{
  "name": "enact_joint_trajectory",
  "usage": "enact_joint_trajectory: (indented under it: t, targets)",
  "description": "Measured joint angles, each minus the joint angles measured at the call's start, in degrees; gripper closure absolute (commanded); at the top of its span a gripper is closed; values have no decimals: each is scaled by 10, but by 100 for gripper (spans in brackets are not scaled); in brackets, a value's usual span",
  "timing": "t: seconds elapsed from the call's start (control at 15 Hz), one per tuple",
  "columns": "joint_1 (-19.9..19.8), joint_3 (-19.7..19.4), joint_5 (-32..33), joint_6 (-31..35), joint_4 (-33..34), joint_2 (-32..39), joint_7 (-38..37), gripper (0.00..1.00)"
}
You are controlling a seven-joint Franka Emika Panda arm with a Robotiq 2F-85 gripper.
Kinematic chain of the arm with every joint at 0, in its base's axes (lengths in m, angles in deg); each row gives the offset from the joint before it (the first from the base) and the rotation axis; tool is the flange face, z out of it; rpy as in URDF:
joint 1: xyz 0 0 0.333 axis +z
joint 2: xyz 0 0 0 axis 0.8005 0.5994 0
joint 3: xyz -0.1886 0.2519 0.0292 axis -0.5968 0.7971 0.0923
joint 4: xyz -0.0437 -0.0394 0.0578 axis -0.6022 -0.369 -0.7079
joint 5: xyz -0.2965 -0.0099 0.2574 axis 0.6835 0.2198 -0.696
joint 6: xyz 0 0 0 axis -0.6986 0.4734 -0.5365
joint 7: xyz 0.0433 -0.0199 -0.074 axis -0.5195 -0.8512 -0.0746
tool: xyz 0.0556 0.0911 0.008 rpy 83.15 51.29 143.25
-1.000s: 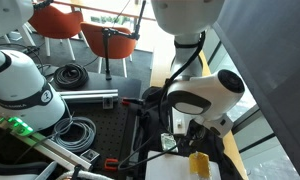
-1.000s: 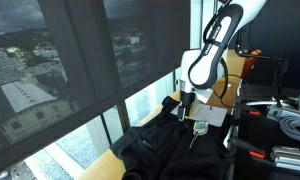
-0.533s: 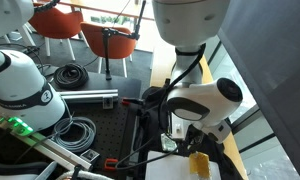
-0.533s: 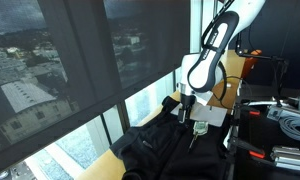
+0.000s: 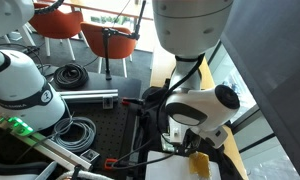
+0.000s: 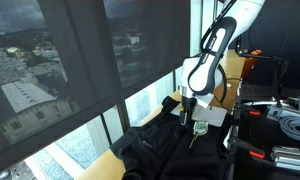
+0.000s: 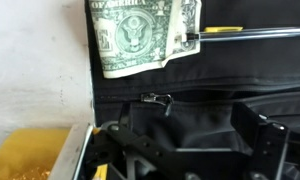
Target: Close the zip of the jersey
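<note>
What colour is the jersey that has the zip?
The jersey is black; it shows best in an exterior view.

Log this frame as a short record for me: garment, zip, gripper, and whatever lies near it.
garment: black jersey, lying spread out under the arm
zip pull: small metal tab on the black fabric, not held
gripper: open, above the jersey, apart from the zip pull
nearby: dollar bill lying on the jersey's far edge; yellow packet beside it
task state: zip not yet grasped
</note>
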Motion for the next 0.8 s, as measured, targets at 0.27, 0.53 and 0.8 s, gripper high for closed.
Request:
enact_joint_trajectory:
  t: [0.27, 0.53, 0.8]
  targets:
    - [0, -2, 0, 0, 6, 9, 0, 25]
    - [-2, -7, 0, 0, 19, 22, 0, 51]
    - [-6, -13, 2, 0, 28, 33, 0, 81]
